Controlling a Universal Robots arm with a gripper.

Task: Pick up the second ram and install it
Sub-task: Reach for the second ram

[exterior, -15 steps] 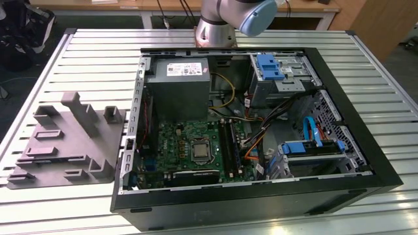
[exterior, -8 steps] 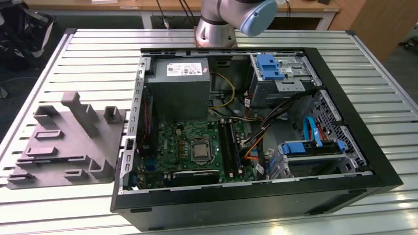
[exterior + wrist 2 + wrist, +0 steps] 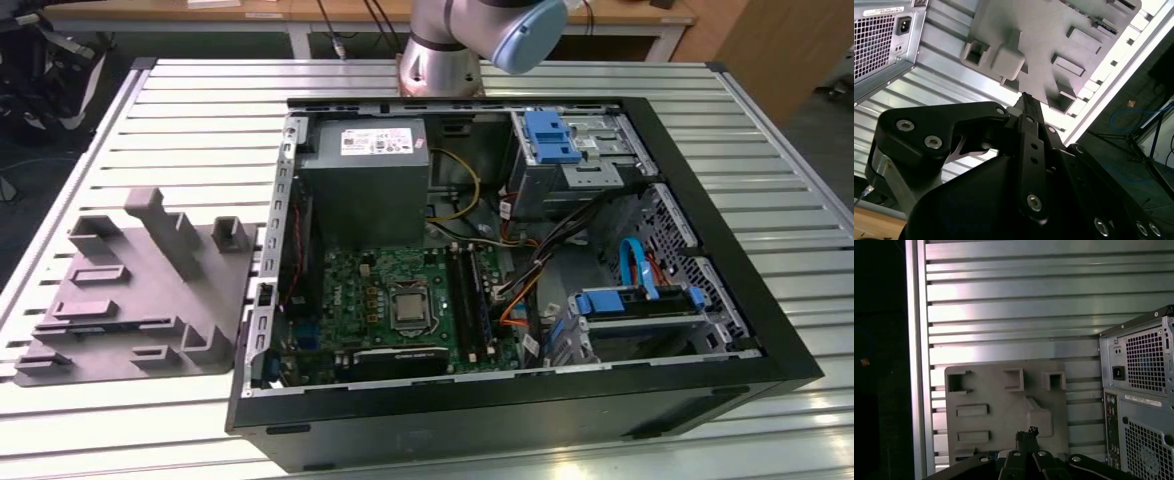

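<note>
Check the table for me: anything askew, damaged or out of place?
Nothing stands out. The open computer case and the grey fixture lie flat on the slatted table; the gripper faces the fixture.

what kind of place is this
Probably a robotics lab workbench: a robot arm stands at a slatted metal table holding an open PC case and a grey moulded fixture.

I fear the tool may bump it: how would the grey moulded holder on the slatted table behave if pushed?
The grey holder looks like rigid moulded plastic, so it would probably slide as one piece. It lies flat and broad on the slatted table, so tipping seems unlikely. No fastening shows, so it may shift easily.
</note>
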